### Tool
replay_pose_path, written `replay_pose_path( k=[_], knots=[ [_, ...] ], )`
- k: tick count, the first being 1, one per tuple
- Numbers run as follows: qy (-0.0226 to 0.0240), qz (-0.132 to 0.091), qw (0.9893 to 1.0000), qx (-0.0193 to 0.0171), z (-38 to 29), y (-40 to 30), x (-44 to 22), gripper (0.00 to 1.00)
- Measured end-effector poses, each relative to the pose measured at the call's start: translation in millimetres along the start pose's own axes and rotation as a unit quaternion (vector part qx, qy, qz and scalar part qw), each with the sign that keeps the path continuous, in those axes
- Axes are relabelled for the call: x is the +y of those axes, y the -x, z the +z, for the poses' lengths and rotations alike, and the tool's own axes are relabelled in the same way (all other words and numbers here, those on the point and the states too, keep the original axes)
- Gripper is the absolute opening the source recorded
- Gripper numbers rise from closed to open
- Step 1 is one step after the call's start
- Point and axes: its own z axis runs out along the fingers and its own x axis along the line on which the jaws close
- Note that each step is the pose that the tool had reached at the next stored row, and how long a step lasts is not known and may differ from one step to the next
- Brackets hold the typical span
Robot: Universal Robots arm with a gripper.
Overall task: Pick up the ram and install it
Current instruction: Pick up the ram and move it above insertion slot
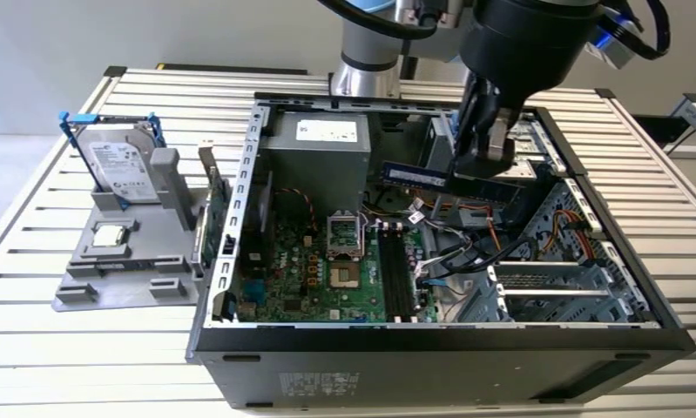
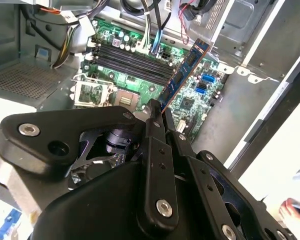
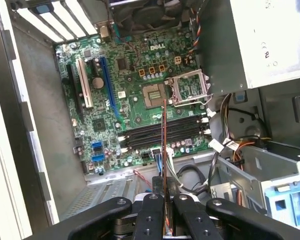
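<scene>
Ram [image 1: 415, 175] is clamped near its middle in the claw [image 1: 483, 164], held in the air over the open computer case [image 1: 441, 366], above the motherboard [image 3: 134, 107] and clear of its black memory slots [image 3: 139, 136]. The case stands mid-desk [image 1: 92, 348].

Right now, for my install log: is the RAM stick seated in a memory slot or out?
Out. The gripper holds the RAM stick above the motherboard, clear of the memory slots.
</scene>
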Motion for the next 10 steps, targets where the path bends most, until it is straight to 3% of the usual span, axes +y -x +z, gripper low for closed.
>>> replay_pose_path(
  k=[10],
  knots=[
    [-0.0003, 0.034, 0.9994, -0.0007, 0.0, 0.0, 0.0, 0.0]
  ],
)
